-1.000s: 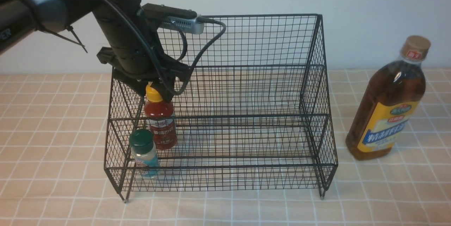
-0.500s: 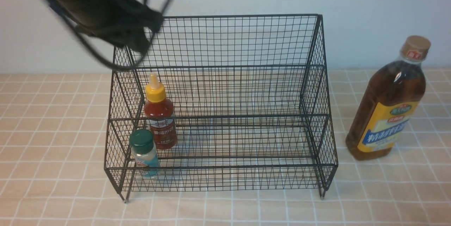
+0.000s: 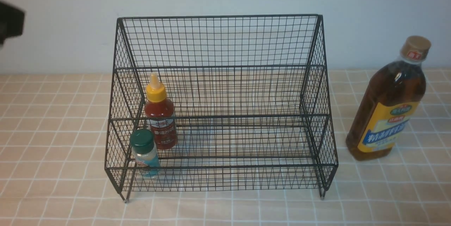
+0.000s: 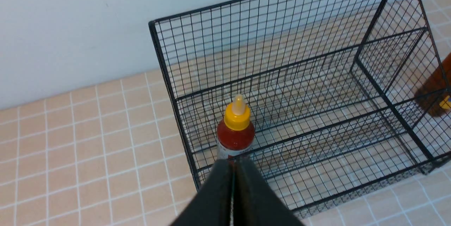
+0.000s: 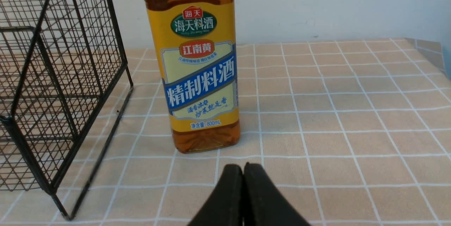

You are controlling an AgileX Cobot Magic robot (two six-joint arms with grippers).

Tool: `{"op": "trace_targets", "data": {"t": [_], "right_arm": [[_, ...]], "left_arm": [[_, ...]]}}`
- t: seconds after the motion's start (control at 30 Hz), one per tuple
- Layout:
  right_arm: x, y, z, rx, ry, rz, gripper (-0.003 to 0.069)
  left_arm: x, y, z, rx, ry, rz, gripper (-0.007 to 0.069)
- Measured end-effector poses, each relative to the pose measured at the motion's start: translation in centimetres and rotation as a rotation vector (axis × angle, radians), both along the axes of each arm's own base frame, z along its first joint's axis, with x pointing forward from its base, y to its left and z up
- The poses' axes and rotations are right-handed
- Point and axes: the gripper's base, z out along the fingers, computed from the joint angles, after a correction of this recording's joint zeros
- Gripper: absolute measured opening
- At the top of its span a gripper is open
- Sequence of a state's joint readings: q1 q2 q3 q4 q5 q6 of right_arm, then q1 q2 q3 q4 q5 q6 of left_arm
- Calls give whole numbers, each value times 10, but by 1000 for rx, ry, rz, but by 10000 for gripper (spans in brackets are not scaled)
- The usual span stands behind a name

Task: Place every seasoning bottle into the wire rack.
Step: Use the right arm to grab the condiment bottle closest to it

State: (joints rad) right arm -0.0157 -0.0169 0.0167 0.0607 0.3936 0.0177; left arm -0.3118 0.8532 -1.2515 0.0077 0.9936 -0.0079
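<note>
The black wire rack (image 3: pixel 218 41) stands in the middle of the table. Inside it at the left, the red sauce bottle (image 3: pixel 160 113) with a yellow nozzle stands upright on the middle tier, and the small green-capped shaker (image 3: pixel 143 152) stands in front of it on the lowest tier. The tall amber bottle (image 3: pixel 389 101) stands on the table right of the rack. My left gripper (image 4: pixel 233 164) is shut and empty, above and back from the red sauce bottle (image 4: pixel 235 136). My right gripper (image 5: pixel 243 169) is shut and empty, just short of the amber bottle (image 5: pixel 199 71).
A pale wall runs behind the rack. The table is covered with a peach checked cloth (image 3: pixel 53 120). A dark part of my left arm (image 3: pixel 10 23) shows at the far left edge of the front view.
My left gripper let go of the red sauce bottle's nozzle, rose up and left out of the rack, and closed. The red bottle stays standing in the rack. The right arm is still.
</note>
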Motion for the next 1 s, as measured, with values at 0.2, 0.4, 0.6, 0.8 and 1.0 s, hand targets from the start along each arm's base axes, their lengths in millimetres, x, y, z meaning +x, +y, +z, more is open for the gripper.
{"op": "trace_targets", "data": {"t": [0.2, 0.4, 0.6, 0.8, 1.0], "right_arm": [[0, 0, 0, 0, 0, 0, -10], [0, 0, 0, 0, -1, 0, -10], [0, 0, 0, 0, -1, 0, -10], [0, 0, 0, 0, -1, 0, -10], [0, 0, 0, -1, -1, 0, -10]], "left_arm": [[-41, 12, -38, -36, -91, -4, -7], [-77, 24, -62, -48, -113, -6, -7], [-97, 30, -61, -70, -180, -7, -7], [-96, 32, -89, -66, -255, 19, -7], [-81, 36, -170, -18, -331, 159, -7]]}}
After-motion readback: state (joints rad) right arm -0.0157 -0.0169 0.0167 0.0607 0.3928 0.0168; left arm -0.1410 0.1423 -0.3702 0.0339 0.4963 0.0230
